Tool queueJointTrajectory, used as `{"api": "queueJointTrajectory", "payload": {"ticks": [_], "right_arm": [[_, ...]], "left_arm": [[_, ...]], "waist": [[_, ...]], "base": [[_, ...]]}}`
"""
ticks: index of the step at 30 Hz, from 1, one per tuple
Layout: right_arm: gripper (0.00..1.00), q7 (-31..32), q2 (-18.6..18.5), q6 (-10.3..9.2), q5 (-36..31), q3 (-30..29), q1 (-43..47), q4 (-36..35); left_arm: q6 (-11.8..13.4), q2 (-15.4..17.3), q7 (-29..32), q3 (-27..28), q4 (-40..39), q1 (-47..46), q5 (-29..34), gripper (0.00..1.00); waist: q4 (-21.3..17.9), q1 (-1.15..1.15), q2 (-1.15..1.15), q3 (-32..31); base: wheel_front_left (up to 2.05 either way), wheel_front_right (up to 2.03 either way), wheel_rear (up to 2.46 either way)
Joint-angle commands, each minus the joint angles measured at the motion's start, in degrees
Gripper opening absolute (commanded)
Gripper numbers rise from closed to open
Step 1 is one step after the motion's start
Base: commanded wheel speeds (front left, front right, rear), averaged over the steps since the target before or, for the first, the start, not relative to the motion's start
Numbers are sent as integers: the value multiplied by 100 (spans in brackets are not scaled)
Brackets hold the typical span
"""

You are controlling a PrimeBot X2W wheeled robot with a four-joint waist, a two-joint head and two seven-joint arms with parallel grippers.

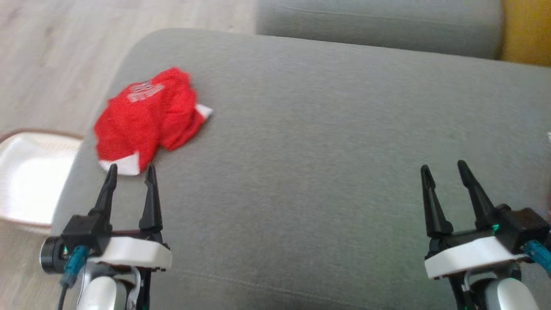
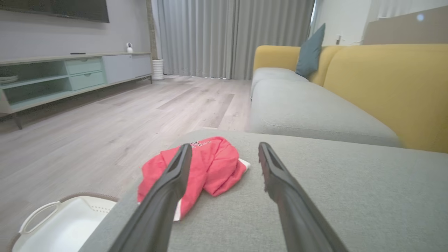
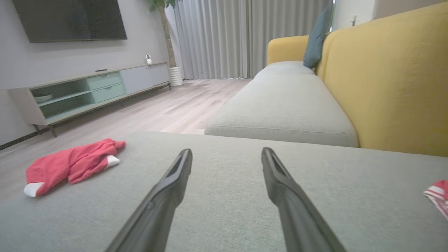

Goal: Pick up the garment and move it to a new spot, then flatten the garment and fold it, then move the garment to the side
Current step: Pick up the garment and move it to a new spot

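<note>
A crumpled red garment (image 1: 148, 114) with white trim and a pale print lies near the left edge of the grey sofa cushion (image 1: 327, 142). My left gripper (image 1: 131, 170) is open, its fingertips just short of the garment's near white hem, nothing between them. In the left wrist view the garment (image 2: 213, 168) sits ahead between and left of that gripper's (image 2: 224, 148) fingers. My right gripper (image 1: 443, 168) stands open over bare cushion at the lower right, far from the garment. The right wrist view shows the garment (image 3: 70, 162) at far left, the gripper (image 3: 225, 152) empty.
A white basket (image 1: 30, 176) stands on the wood floor (image 1: 56, 64) left of the cushion. A second grey seat (image 1: 379, 26) and a yellow backrest (image 1: 527, 32) lie beyond. A red-and-white striped cloth (image 3: 437, 197) sits at the right edge of the right wrist view.
</note>
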Motion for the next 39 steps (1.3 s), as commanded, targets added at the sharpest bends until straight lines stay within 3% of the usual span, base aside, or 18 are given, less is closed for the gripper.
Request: {"api": "queueJointTrajectory", "payload": {"ticks": [1, 12, 25, 31, 39], "right_arm": [[100, 9, -26, -4, -17, 164, -208, -250], [100, 91, -26, -4, -37, 308, -275, -262], [100, 211, -87, -4, -73, 376, -460, -393], [100, 462, -250, -4, -139, 410, -737, -658], [100, 805, -510, -4, -238, 248, -1112, -1066]], "left_arm": [[-35, 23, -30, 268, -213, -285, -9, 100], [-217, 21, -30, 413, -212, -285, 111, 100], [-311, -99, -30, 452, -49, -533, 126, 100], [-430, -164, -30, 560, 794, -1353, -139, 100], [-717, -164, -30, 750, 2496, -2774, -376, 100]], "waist": [[415, 0, 0, -26], [1003, 0, 0, -50], [973, 0, 0, 351], [716, 0, 0, 1122], [457, 0, 0, 2152]], "base": [[0, 0, 0], [0, 0, 0], [0, 0, 0], [0, 0, 0], [0, 0, 0]]}}
